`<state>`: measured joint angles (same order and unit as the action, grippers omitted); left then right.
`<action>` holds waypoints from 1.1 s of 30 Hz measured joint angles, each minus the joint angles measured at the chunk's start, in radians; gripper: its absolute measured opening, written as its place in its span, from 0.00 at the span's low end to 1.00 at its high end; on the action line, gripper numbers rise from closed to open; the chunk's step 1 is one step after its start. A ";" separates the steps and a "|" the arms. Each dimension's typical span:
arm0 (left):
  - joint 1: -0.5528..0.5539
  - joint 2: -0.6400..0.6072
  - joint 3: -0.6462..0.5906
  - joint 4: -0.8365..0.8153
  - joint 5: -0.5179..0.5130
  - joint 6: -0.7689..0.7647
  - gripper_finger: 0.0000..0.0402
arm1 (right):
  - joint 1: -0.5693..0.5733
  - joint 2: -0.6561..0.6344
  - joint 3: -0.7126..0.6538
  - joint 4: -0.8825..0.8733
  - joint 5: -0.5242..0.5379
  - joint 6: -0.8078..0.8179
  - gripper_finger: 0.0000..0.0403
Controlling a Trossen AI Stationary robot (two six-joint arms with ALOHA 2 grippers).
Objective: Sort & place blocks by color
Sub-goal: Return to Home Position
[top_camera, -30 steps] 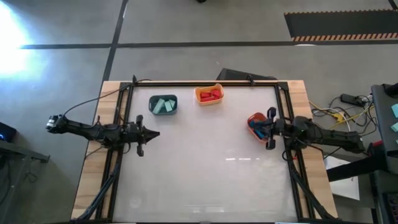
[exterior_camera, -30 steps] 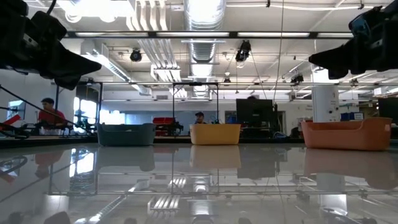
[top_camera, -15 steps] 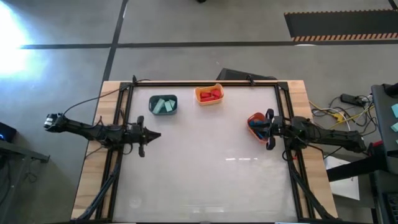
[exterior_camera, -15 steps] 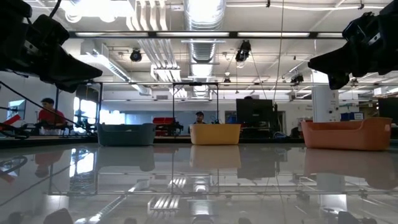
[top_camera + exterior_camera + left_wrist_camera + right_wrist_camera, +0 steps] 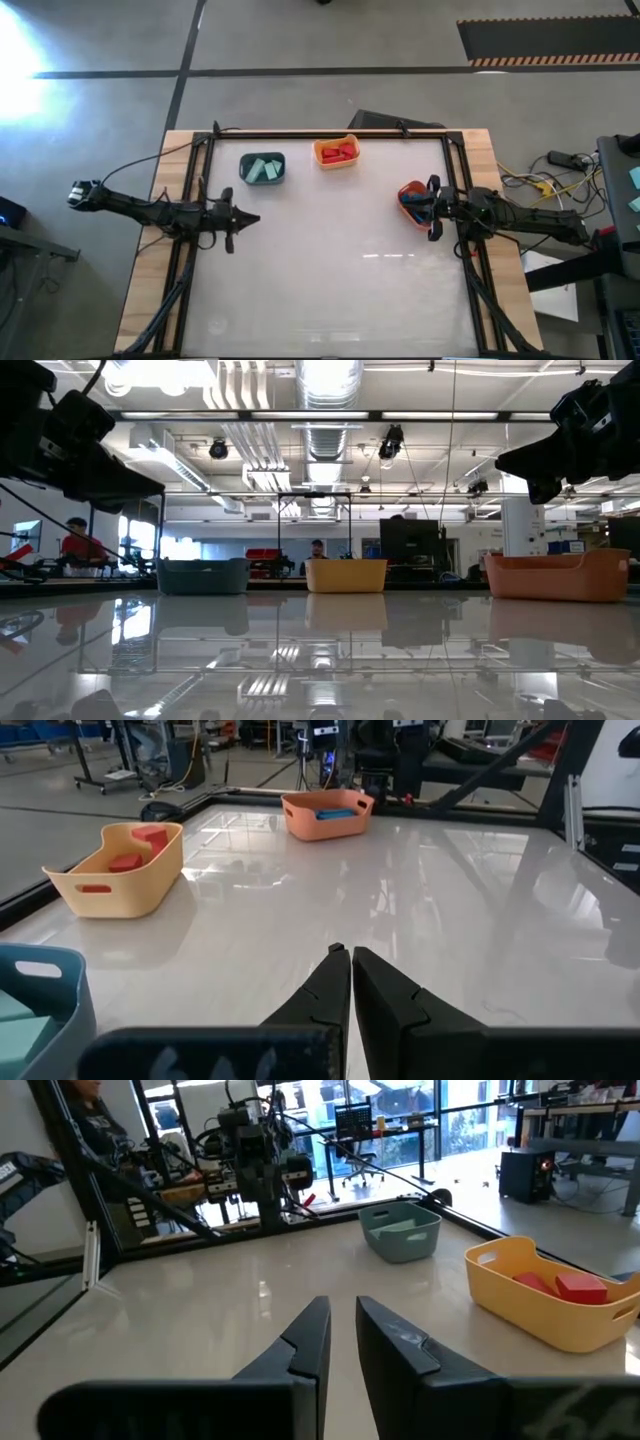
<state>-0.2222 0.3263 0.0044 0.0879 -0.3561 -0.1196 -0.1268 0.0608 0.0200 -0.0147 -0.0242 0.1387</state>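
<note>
**Sorted by colour, arms holding nothing**

Mint blocks (image 5: pixel 263 169) fill the teal bin (image 5: pixel 243 160) and red blocks (image 5: pixel 338 153) the yellow-orange bin (image 5: pixel 318 150), both at the bench's (image 5: pixel 330 280) far edge. Blue blocks (image 5: pixel 335 814) lie in the orange bin (image 5: pixel 410 186) at the right edge. The left gripper (image 5: pixel 350 952), clenched and empty, hovers at the left edge. The right gripper (image 5: pixel 343 1305), fingers slightly parted and empty, hangs by the orange bin.

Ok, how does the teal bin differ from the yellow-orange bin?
The teal bin is dark and holds pale mint green blocks; the yellow-orange bin is bright and holds red blocks. The teal bin has straighter walls; the yellow-orange bin's rim curves. Both stand upright near the same table edge.
</note>
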 joint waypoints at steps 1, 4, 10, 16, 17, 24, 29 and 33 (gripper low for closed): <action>0.000 0.004 0.000 0.000 0.000 0.000 0.00 | 0.000 0.000 0.000 0.000 0.000 0.000 0.11; 0.000 0.014 0.000 0.000 0.000 0.000 0.00 | 0.000 0.000 0.000 0.000 0.000 0.000 0.11; 0.000 0.034 0.000 0.001 0.000 0.000 0.00 | 0.000 0.000 0.000 -0.002 -0.001 0.000 0.11; 0.000 0.049 0.000 0.001 0.001 0.000 0.00 | 0.000 0.000 0.000 -0.002 -0.001 0.000 0.11; 0.000 0.052 0.000 0.001 0.001 0.000 0.00 | 0.000 0.000 0.000 -0.002 -0.001 0.000 0.11; 0.000 0.067 0.000 0.001 0.001 0.000 0.00 | 0.000 0.000 0.000 -0.002 -0.001 0.000 0.11; 0.000 0.078 0.000 0.001 0.001 0.000 0.00 | 0.000 0.000 0.000 -0.002 -0.001 0.000 0.11; 0.000 0.088 0.000 0.001 0.001 0.000 0.00 | 0.000 0.000 0.000 -0.002 -0.001 0.000 0.11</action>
<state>-0.2222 0.4140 0.0044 0.0891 -0.3550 -0.1192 -0.1268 0.0608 0.0196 -0.0170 -0.0254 0.1384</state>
